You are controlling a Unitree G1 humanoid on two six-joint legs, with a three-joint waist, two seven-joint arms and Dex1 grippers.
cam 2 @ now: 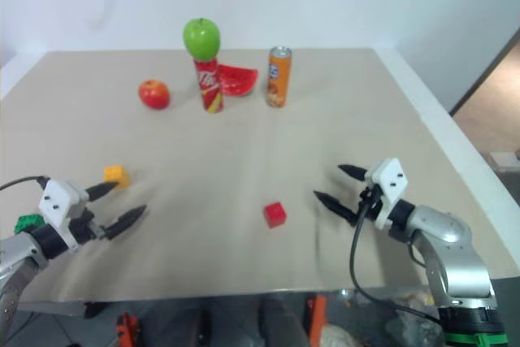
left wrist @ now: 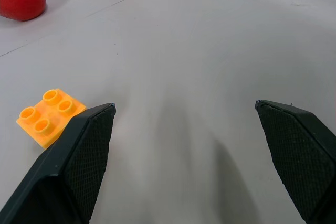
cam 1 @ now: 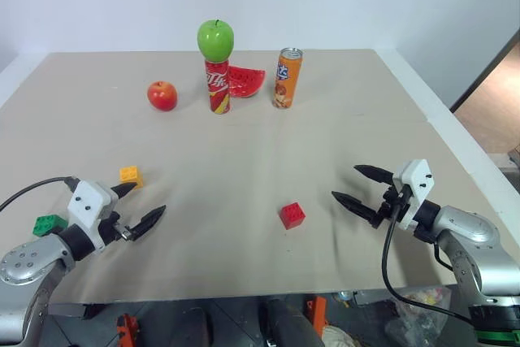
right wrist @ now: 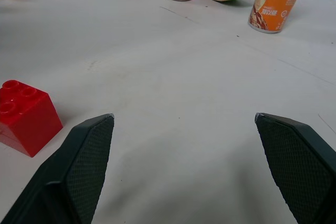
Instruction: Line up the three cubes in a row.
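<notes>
The three cubes lie scattered on the table (cam 1: 341, 119), so no row exists yet: the red cube (cam 1: 292, 215) sits near the front edge around the middle, the yellow-orange cube (cam 1: 130, 175) lies well apart from it toward the robot's left, and the green cube (cam 1: 49, 224) rests at the far left by the front edge, just behind the left arm. The left gripper (cam 1: 144, 206) hovers with its jaws spread wide and nothing between them, the yellow-orange cube just beside one finger; the right gripper (cam 1: 362, 187) is likewise wide apart and empty, pointing toward the red cube. By my reading all the work remains: each cube has to be gathered into one line (the fruit and cans at the back play no part).
</notes>
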